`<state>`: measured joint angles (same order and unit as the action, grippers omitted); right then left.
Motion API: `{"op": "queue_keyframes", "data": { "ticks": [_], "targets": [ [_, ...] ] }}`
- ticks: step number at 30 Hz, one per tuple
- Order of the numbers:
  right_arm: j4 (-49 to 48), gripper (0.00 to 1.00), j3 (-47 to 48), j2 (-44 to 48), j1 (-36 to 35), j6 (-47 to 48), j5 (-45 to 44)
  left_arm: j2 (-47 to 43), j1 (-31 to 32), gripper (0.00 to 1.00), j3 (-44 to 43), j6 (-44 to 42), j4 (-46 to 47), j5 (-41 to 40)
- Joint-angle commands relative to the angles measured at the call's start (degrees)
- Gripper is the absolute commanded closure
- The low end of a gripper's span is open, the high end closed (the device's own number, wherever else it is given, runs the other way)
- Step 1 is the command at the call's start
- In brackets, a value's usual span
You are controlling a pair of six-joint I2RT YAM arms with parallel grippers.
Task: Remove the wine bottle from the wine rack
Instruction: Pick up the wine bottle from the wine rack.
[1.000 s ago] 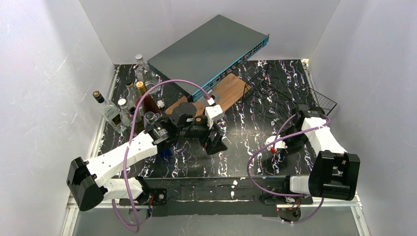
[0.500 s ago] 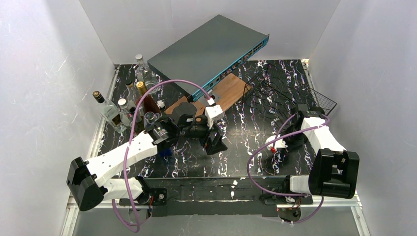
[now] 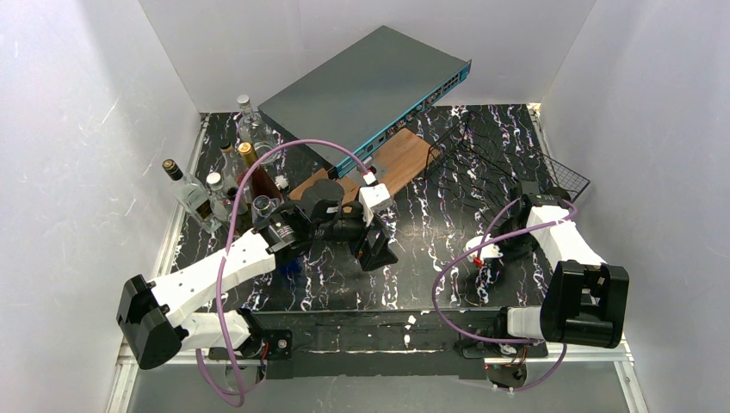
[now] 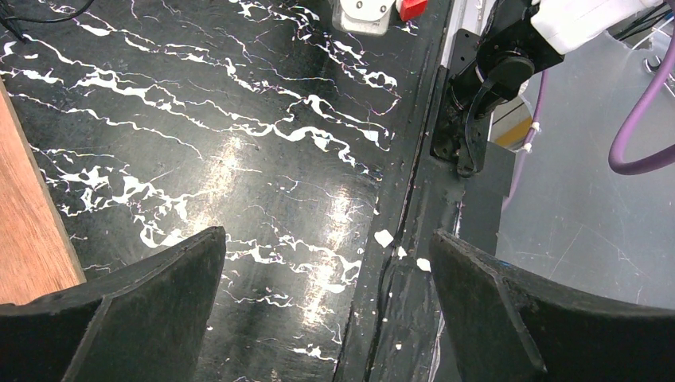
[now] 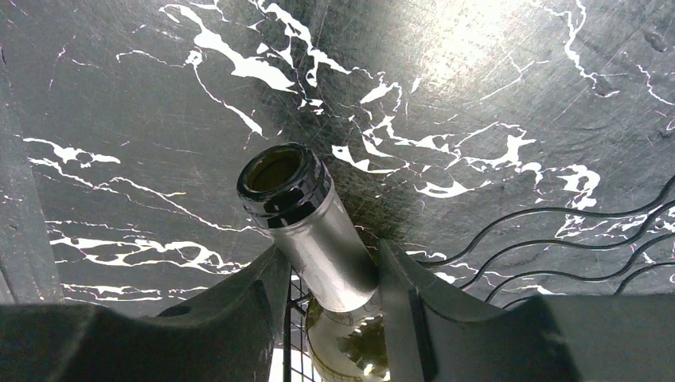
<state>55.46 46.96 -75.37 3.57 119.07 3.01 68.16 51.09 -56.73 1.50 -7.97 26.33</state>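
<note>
Wine bottle [image 5: 306, 231] lies on the wine rack [image 3: 559, 176] by the worktop's [image 4: 239, 119] right edge, right jaws clamped on its neck; left jaws stand wide apart above the worktop near its front edge.

The clear glass wine bottle [image 5: 318, 239] is uncapped, with a dark band around its open mouth. Its neck juts out past the grid wires of the low black wire wine rack [image 3: 555, 172], over the marbled black tabletop [image 5: 477, 72]. Its body is mostly hidden. The rack sits on the table's right side, with wavy wires beside the bottle.
</note>
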Motion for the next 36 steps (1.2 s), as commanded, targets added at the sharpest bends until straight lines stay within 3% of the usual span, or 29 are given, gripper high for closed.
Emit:
{"op": "queue_keyframes", "data": {
  "ticks": [1,5,13,36],
  "targets": [
    [0.47,0.65,-0.18,0.62,-0.15,21.13,0.52,-0.07,-0.03,0.02,0.22,-0.71,-0.43,0.05],
    [2.26,0.75,0.62,0.43,-0.45,22.16,1.87,0.00,-0.04,0.02,0.22,-0.79,-0.47,-0.09],
    [5.20,0.86,2.34,1.63,-2.28,23.05,7.03,0.15,-0.05,0.02,0.26,-0.91,-0.47,-0.09],
    [8.13,0.92,4.42,3.00,-12.97,18.53,14.90,0.96,-0.06,0.02,0.21,-1.13,-0.73,-0.22]
  ]
}}
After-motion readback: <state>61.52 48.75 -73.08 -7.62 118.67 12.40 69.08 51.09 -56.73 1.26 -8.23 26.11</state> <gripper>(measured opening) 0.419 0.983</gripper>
